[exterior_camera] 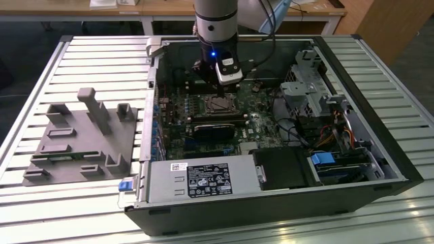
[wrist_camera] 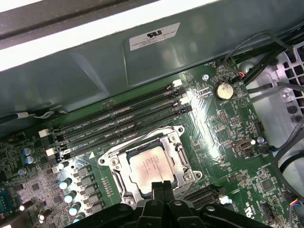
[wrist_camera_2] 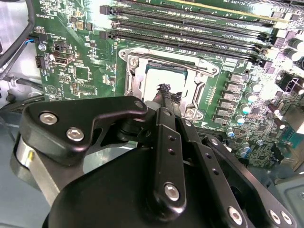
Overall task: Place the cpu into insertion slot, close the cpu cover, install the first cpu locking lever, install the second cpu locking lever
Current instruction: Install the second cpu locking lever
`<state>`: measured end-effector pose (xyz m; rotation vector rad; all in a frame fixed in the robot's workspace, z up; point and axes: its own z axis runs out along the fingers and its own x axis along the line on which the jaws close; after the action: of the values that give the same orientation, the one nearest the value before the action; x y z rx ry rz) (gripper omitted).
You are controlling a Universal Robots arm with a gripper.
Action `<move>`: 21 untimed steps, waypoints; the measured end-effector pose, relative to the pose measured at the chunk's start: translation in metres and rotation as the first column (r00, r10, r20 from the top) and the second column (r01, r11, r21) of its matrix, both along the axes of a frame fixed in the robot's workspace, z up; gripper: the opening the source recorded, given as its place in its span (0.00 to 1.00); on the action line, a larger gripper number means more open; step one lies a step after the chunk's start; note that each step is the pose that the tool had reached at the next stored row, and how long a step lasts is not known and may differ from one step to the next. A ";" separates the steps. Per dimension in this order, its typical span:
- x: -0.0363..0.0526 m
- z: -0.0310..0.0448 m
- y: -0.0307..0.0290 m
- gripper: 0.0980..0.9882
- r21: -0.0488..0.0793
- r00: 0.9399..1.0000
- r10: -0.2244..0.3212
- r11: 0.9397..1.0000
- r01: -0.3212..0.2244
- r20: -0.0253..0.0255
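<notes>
End effector [wrist_camera: 161, 185] closed narrow, tip at cpu [wrist_camera: 151, 165] edge | cpu cover [wrist_camera: 122, 171] framing cpu | memory slots [wrist_camera: 118, 124] just beside

Memory slots [wrist_camera: 118, 121] stand just beside the insertion slot [wrist_camera: 115, 163].

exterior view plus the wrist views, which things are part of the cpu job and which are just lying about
For the job:
- cpu
- cpu cover, framing the cpu
- end effector, at the cpu's edge

Just lying about:
- memory slots
- coin battery
- power supply
- grey moulded block
</notes>
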<state>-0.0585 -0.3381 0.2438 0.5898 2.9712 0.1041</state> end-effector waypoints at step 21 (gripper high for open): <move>0.0000 0.0003 -0.0183 0.00 0.000 1.000 0.000 1.000 0.000 0.000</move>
<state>-0.0585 -0.3564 0.2441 0.5899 2.9712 0.1041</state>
